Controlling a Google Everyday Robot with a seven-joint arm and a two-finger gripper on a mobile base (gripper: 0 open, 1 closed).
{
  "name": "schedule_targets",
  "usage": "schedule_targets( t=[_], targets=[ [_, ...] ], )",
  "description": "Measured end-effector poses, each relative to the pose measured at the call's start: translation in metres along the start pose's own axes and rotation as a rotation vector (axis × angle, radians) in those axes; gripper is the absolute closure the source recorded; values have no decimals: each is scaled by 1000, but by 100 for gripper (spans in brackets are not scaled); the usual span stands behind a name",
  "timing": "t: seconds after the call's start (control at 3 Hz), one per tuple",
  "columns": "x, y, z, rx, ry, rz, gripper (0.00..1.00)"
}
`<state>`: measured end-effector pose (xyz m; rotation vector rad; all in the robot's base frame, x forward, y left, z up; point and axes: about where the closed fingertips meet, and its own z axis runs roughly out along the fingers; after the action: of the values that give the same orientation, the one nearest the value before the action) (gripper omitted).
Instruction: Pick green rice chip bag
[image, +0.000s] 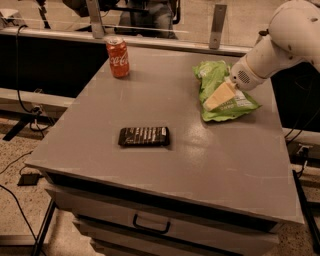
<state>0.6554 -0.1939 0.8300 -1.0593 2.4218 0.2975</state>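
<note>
The green rice chip bag (215, 75) is a crinkly lime-green bag with a white label panel. It lies on the grey table (200, 155) at the back right. My gripper (214, 102) comes in from the upper right on the white arm (280, 40). It is low over the bag's front half, at or just above the label panel. The gripper covers the middle of the bag.
A red cola can (118, 57) stands upright at the back left of the table. A flat dark wrapped bar (144, 136) lies near the front left. A drawer handle (149, 225) shows below the table's front edge. A railing runs behind the table.
</note>
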Motion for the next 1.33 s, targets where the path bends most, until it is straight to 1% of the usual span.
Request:
schedule_targets(
  t=[0.33, 0.67, 1.33],
  targets=[
    [-2, 0, -7, -8, -13, -3, 100],
    [-3, -1, -15, -21, -32, -7, 100],
    [4, -15, -50, -14, -114, 30, 100]
  ],
)
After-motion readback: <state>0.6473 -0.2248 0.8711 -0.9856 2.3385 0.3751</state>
